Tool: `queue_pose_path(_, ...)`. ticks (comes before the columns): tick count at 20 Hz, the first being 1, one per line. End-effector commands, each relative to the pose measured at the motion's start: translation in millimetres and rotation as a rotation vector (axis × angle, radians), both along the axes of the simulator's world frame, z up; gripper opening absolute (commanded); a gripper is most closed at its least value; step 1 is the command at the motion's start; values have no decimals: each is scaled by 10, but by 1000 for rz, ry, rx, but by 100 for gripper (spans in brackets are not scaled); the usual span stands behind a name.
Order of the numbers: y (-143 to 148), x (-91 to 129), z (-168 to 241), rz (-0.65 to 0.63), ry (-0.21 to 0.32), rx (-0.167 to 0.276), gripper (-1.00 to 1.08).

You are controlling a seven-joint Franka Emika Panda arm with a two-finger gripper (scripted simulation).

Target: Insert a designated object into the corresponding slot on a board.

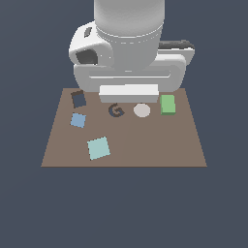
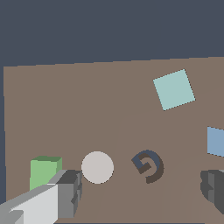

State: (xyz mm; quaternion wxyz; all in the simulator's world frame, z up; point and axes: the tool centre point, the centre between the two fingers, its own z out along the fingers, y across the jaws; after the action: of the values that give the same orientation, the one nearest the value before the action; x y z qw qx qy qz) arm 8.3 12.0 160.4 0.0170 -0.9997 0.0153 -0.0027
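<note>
Green square block [image 1: 168, 104] lies flat on the brown rectangular board [image 1: 145, 150], near its edge on the exterior view's right, partly hidden in the wrist view by one grey fingertip [image 2: 70, 192]. The gripper [image 2: 142, 192] stands wide open and empty above a pale disc [image 1: 142, 110] and dark G-shaped mark [image 1: 116, 111]. The dark square recess [image 1: 78, 99] lies well apart.

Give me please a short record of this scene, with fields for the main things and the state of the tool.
board: brown panel, flat
green block: on the board, at the exterior view's right, not held
slot: dark square recess, at the exterior view's left, empty
other shapes: G-shaped mark, pale disc, light blue square, pale teal square
tool: open, holding nothing, above the board near the disc and G-shaped mark
</note>
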Motion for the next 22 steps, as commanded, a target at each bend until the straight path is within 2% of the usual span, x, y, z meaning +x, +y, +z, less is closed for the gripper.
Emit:
queue_pose_path(1, 0, 0, 0, 0, 0, 0, 100)
queue_pose_path(6, 70, -39, -52, -2, 0, -2, 100)
queue_pose_path(10, 232, -128, -172, -8, 1, -5, 100)
queue_pose_path(22, 1082, -558, -816, -37, 4, -24, 100)
